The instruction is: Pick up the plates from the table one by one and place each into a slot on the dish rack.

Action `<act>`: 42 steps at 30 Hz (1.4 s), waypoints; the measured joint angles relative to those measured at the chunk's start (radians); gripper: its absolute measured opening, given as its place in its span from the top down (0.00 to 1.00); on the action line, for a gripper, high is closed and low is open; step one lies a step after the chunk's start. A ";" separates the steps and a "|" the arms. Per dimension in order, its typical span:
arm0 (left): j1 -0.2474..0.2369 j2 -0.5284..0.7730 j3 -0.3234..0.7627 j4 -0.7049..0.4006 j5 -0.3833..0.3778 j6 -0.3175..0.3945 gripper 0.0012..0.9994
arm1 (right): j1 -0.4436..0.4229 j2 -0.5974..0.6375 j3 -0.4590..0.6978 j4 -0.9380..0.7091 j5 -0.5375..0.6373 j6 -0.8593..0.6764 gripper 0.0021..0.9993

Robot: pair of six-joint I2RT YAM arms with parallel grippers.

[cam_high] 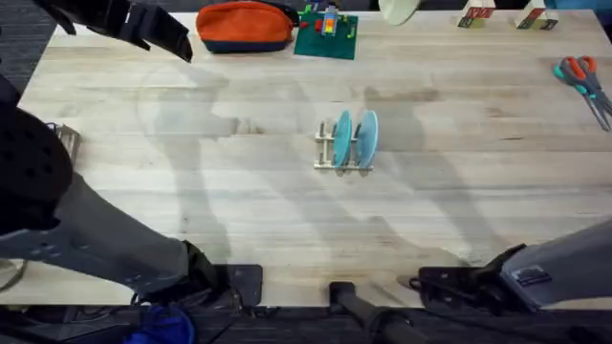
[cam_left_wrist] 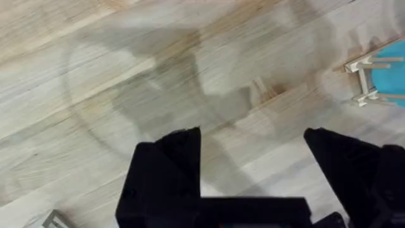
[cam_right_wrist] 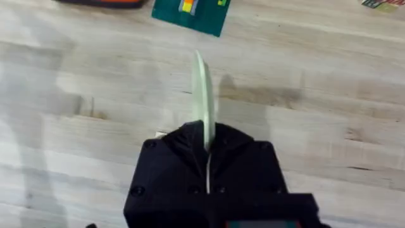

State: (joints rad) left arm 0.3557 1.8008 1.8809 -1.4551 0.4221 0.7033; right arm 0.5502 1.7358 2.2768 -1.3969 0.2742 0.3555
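My right gripper [cam_right_wrist: 205, 138] is shut on a pale cream-green plate [cam_right_wrist: 202, 88], held upright and edge-on above the wooden table [cam_right_wrist: 316, 76]. The small wooden dish rack [cam_high: 342, 161] stands at the table's middle with two light blue plates [cam_high: 355, 137] upright in its slots. The right arm [cam_high: 535, 272] lies at the near right edge. My left gripper [cam_left_wrist: 252, 142] hangs open and empty above bare table left of the rack [cam_left_wrist: 366, 76], where a blue plate [cam_left_wrist: 393, 66] shows at the edge.
An orange pouch [cam_high: 246, 25] and a green baseplate [cam_high: 326, 36] with small bricks lie at the far edge, beside a pale rounded object [cam_high: 400, 10]. Scissors [cam_high: 583, 78] rest at the far right. A metal object [cam_high: 67, 139] sits at the left edge.
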 joint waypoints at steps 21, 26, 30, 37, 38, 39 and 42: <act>0.000 0.000 0.000 0.000 0.000 0.000 0.00 | 0.104 -0.206 0.004 -0.139 0.051 0.031 0.97; 0.000 0.000 0.000 0.000 0.000 0.000 0.00 | 0.104 -0.209 0.005 -0.214 0.051 0.045 0.97; 0.000 0.000 0.000 0.000 0.000 0.000 0.00 | 0.104 -0.209 0.007 -0.220 0.041 0.047 0.97; 0.000 0.000 0.000 0.000 0.000 0.000 0.00 | 0.104 -0.210 0.007 -0.220 0.026 0.049 0.97; 0.000 0.000 0.000 0.000 0.000 0.000 0.00 | 0.104 -0.211 0.007 -0.220 0.022 0.050 0.97; 0.000 0.000 0.000 0.000 0.000 0.000 0.00 | 0.104 -0.213 0.007 -0.220 0.020 0.049 0.97; 0.000 0.000 0.000 0.000 0.000 0.000 0.00 | 0.104 -0.222 0.007 -0.220 0.016 0.049 0.97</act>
State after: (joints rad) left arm 0.3557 1.8008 1.8809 -1.4551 0.4221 0.7033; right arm 0.6544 1.5142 2.2837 -1.6169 0.2907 0.4049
